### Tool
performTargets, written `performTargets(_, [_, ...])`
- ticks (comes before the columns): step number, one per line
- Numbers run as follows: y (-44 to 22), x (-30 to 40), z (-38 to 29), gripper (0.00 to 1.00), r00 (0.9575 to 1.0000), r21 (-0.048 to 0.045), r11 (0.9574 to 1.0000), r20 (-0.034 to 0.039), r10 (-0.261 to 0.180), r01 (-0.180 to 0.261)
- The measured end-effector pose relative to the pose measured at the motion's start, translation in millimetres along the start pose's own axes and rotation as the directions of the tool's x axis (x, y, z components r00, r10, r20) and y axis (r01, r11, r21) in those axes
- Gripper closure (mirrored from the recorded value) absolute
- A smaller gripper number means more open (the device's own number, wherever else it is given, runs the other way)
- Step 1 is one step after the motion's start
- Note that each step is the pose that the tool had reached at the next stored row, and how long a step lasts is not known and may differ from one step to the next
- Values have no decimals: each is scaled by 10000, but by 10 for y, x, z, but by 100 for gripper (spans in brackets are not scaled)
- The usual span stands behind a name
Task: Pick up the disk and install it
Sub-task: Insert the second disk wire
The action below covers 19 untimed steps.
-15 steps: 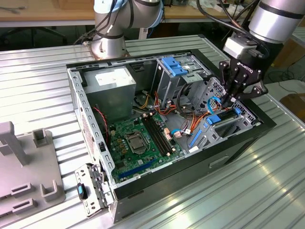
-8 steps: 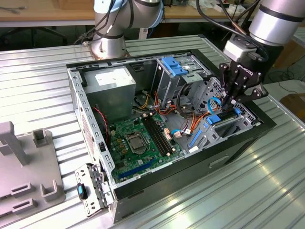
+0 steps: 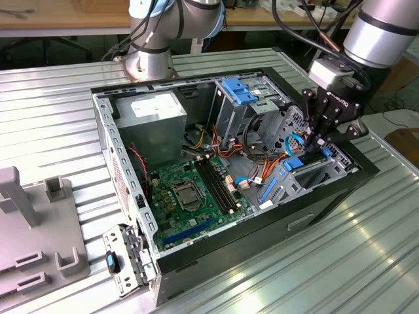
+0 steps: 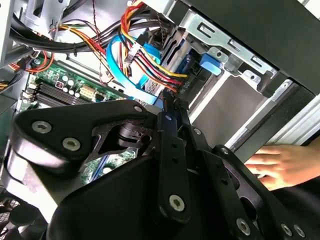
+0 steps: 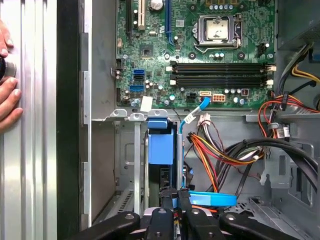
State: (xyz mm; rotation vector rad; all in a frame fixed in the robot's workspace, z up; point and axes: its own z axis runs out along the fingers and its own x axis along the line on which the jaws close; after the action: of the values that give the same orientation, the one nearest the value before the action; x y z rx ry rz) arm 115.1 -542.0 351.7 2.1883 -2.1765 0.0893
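Black linkage gripper [image 5: 175, 202] pinched shut on dark blue-railed disk [image 5: 161, 145], standing in grey metal bay [image 5: 125, 165].
Best kept square to bay rails, clear of coloured cables [image 5: 220, 150].

You see ribbed, brushed-metal table [image 3: 59, 98], glossy under the light, matt black gripper [image 5: 177, 197] links (plastic or coated metal, you cannot tell), bright blue smooth plastic on the disk [image 5: 160, 145], green glossy motherboard [image 5: 200, 50] at twelve o'clock, bare grey sheet-metal case [image 3: 118, 157].
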Motion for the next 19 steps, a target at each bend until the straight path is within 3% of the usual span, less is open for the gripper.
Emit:
performTargets(4, [2,45,4,84,9995,11,10000,312,-4,4])
performTargets(5, [2,58,4,84,9990,13,10000,458,-5,4])
performTargets(7, [2,73,6,84,9981,16,10000,624,-3,3])
performTargets(8, [2,103,9,84,9971,18,10000,767,-4,2])
performTargets(10, [2,146,12,84,9967,20,10000,816,-4,2])
performTargets(19, [3,190,30,84,9965,23,10000,833,-3,1])
